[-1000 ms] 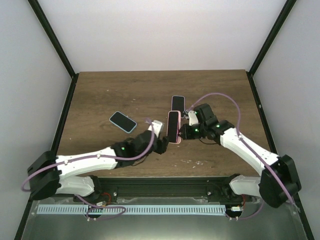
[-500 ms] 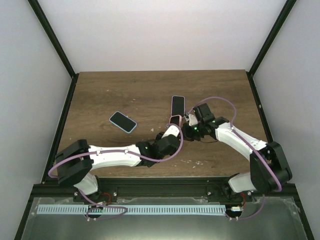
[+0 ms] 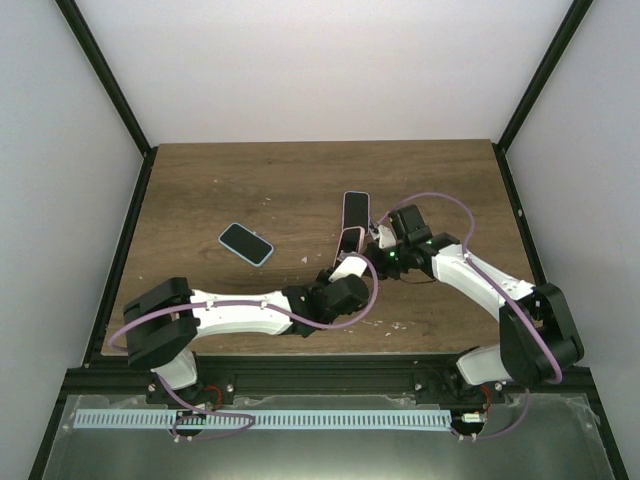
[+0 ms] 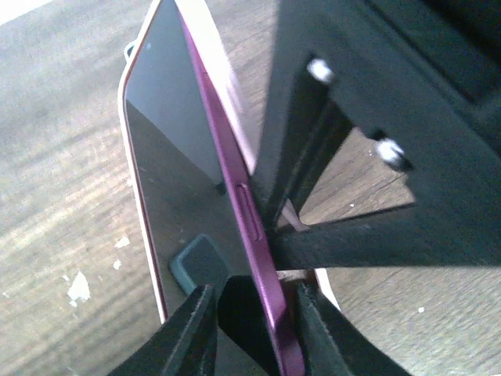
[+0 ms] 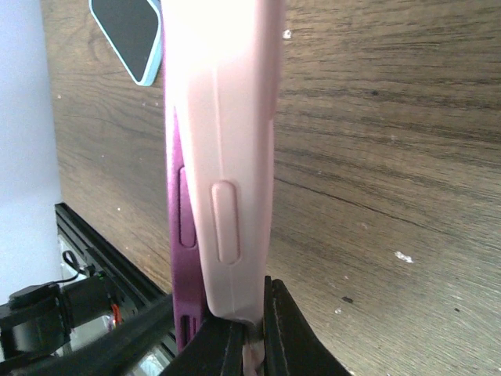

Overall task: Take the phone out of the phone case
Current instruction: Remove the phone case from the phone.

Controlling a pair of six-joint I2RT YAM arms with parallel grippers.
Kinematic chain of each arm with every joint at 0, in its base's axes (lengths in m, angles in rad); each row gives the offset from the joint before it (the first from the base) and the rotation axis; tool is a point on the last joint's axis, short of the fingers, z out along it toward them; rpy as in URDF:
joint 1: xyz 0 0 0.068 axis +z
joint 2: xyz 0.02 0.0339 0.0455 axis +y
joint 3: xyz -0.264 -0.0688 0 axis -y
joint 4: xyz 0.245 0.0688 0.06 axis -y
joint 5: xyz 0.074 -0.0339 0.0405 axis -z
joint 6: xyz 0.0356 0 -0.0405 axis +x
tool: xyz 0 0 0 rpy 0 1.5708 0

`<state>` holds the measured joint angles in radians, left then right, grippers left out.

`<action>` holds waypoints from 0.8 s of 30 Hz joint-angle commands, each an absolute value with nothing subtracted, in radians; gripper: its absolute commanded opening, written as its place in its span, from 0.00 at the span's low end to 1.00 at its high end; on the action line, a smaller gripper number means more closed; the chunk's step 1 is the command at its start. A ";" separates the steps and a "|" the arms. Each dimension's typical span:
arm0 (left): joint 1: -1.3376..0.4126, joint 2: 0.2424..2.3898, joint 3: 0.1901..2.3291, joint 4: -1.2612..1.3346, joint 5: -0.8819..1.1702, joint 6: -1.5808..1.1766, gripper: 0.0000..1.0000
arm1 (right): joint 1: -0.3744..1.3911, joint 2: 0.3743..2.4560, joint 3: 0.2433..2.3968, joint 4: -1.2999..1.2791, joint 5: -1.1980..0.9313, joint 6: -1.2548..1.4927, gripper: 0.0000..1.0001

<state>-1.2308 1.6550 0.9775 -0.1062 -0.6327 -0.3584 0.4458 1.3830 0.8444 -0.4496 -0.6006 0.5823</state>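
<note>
Right jaws: yours are clamped shut on the lower edge of the pink phone case (image 5: 235,117).
Left jaws: narrow, straddling the magenta phone (image 4: 188,157); you cannot tell whether they grip it.
Phone: on edge against its case, just right of centre in the top view.
Table (image 3: 200,190): blue-cased handset (image 3: 246,243) left of centre; second handset (image 3: 355,208) just above the held phone.

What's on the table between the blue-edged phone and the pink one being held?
Only bare wood with a tiny white fleck, as the top camera shows.
</note>
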 commanded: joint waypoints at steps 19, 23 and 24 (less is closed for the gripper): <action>-1.241 1.554 0.948 -0.115 -0.761 -0.348 0.00 | 0.427 1.295 0.839 -0.442 -0.369 0.461 0.01; -1.233 1.514 0.928 -0.118 -0.756 -0.375 0.00 | 0.427 1.260 0.839 -0.433 -0.301 0.426 0.01; -1.232 1.502 0.925 -0.123 -0.757 -0.384 0.00 | 0.426 1.257 0.845 -0.441 -0.279 0.417 0.01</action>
